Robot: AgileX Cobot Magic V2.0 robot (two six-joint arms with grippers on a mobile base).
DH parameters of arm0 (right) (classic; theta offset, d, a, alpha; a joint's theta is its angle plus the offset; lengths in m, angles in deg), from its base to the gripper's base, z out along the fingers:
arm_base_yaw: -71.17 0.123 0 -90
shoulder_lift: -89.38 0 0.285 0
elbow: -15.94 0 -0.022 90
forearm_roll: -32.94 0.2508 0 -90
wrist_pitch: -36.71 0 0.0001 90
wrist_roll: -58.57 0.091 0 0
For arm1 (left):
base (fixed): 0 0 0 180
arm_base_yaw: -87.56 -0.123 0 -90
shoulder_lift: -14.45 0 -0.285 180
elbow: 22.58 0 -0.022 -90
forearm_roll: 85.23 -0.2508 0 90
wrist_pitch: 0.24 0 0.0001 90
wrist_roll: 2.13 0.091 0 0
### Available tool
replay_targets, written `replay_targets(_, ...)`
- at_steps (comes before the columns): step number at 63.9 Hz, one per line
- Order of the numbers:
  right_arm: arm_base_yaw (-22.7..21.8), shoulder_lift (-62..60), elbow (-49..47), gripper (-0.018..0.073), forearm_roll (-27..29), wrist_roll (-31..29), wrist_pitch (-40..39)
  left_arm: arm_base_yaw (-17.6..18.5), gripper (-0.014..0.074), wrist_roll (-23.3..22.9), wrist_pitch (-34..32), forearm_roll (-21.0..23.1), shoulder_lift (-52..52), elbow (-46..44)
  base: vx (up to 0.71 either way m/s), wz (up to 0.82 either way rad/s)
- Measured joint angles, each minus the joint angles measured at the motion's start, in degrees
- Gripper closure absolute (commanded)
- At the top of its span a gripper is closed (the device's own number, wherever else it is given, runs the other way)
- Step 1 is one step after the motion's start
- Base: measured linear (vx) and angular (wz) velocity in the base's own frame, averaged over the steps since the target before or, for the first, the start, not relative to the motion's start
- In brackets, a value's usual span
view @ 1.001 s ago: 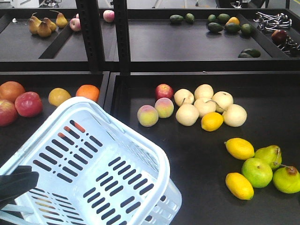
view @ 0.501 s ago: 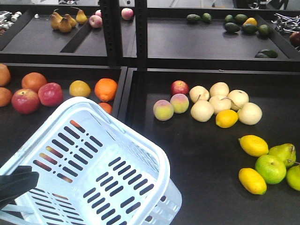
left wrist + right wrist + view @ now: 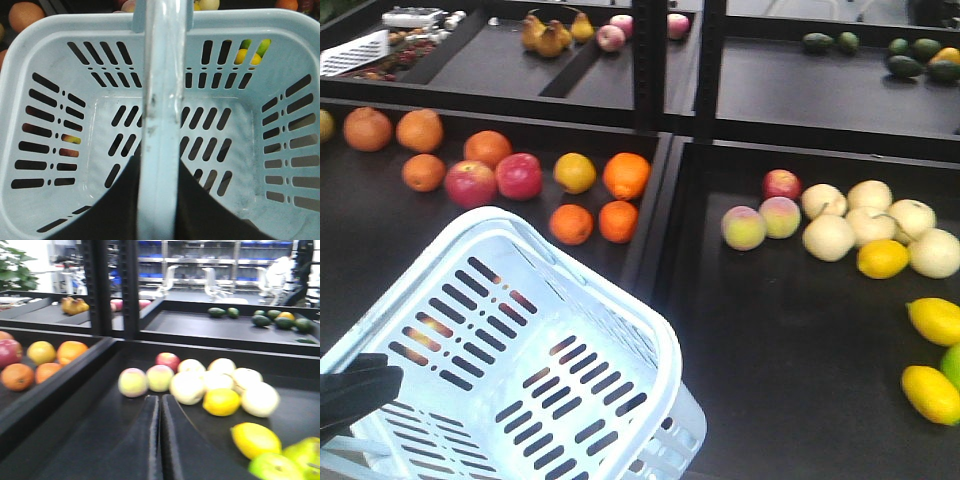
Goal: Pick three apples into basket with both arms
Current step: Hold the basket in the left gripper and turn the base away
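Two apples point(image 3: 470, 183) lie side by side in the left tray point(image 3: 360, 240) among oranges point(image 3: 626, 175), just beyond the far corner of the empty basket point(image 3: 610, 298). The left gripper point(image 3: 157, 200) has its jaws clamped on the handle point(image 3: 159, 75), so it is nearer but occupied. The right gripper point(image 3: 160, 401), jaws pressed together on nothing, points at pale fruit point(image 3: 187, 387) in the right tray point(image 3: 100, 440). The apples sit to its left, across the divider point(image 3: 65, 385), so the pick likely needs a leftward swing and an opening first.
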Motion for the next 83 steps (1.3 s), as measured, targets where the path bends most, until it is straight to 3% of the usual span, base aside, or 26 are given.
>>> replay_targets(83, 0.0, 0.0, 0.0, 0.0565, 0.0, 0.0, 0.0, 0.0, 0.0603, 0.0, -0.1, 0.0, 0.0, 0.0, -0.15, 0.55)
